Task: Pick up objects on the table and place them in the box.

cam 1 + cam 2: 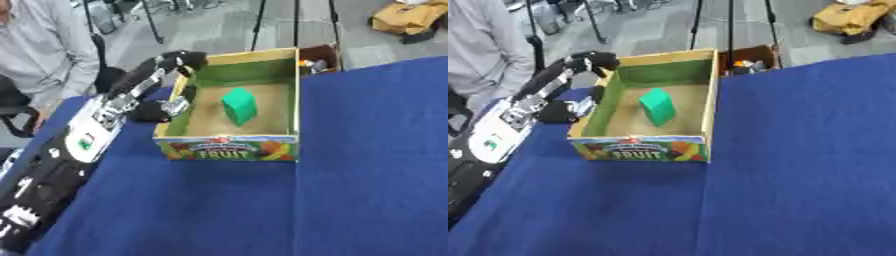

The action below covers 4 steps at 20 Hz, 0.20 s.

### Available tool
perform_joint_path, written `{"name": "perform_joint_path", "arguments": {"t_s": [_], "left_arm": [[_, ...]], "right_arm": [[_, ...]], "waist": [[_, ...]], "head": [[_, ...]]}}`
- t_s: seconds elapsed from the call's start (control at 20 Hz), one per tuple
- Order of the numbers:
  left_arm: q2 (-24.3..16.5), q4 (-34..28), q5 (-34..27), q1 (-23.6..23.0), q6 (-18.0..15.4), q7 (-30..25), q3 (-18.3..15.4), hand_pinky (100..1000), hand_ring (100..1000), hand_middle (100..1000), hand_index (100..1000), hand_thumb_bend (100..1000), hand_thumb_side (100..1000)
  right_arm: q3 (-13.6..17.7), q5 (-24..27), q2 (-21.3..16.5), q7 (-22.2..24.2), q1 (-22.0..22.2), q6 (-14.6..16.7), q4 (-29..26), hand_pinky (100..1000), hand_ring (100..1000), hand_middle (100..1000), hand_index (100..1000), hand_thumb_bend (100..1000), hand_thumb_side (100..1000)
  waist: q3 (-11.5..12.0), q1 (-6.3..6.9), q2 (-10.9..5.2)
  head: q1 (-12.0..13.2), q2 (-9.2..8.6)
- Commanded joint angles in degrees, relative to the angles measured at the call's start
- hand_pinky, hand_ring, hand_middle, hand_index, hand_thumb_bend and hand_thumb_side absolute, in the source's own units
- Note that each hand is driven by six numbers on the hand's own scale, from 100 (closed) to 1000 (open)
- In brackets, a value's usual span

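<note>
Moving our left hand [179,61] over the box [229,148] rim, fingers unreadable, we judge the green block [239,105] delivered.

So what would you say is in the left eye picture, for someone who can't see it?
A green block lies inside an open fruit box on a blue table. The robot's left hand reaches along the box's left wall to its far corner; its fingers are too dark to read. A person sits at the far left.

Both head eyes look down from near at the box [229,148], sharing it, right eye's framing offset.
</note>
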State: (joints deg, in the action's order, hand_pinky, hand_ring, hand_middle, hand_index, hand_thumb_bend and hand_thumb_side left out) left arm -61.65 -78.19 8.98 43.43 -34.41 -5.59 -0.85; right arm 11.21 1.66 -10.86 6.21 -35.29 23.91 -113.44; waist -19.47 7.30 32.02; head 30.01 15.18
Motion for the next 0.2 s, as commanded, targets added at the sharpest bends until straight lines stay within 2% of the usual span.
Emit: {"name": "perform_joint_path", "arguments": {"t_s": [0.05, 0.2], "left_arm": [[-3.99, -4.82, -5.51, -1.20, 0.99, 1.55, -1.56, 709, 799, 798, 957, 100, 716], [-4.98, -8.02, -10.01, -3.15, 2.00, 2.94, -2.41, 711, 795, 791, 952, 100, 719]], "right_arm": [[-0.05, 0.37, -0.70, -0.35, -0.26, -0.28, -1.15, 889, 945, 434, 829, 100, 541], [-0.26, 0.54, -0.33, -0.57, 0.04, -0.52, -1.15, 887, 942, 440, 828, 100, 537]], "waist": [[0.44, -0.58, -2.55], [1.12, -0.92, -3.79]], "head": [[-0.53, 1.03], [-0.55, 1.98]]}}
